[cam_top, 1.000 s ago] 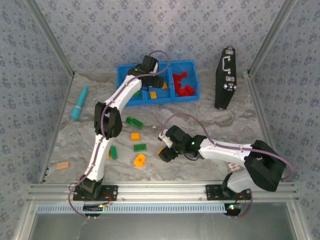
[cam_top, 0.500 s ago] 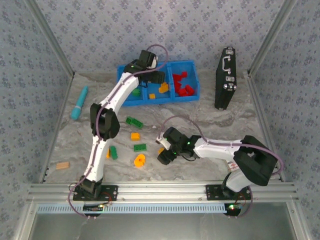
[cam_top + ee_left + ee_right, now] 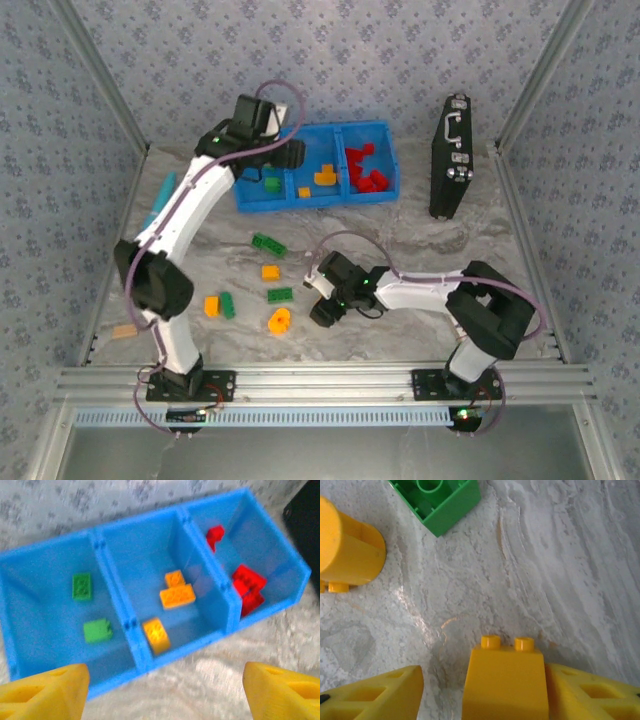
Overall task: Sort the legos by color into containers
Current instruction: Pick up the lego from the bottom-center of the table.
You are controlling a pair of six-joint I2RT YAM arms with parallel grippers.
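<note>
Ahead of the jaws of your left gripper [image 3: 162,680] lies the blue tray [image 3: 112,580]: two green bricks [image 3: 97,630] in its left compartment, three orange bricks [image 3: 177,596] in the middle, red bricks [image 3: 247,582] on the right. Between the jaws of your right gripper [image 3: 482,690] stands a two-stud yellow brick [image 3: 505,680], touching the right jaw only.

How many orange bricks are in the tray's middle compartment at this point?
3, all in the middle compartment of the blue tray: a small orange brick toward the far wall, a longer orange brick right beside it, and a third orange brick in the near-left corner. None appears hidden.
</note>
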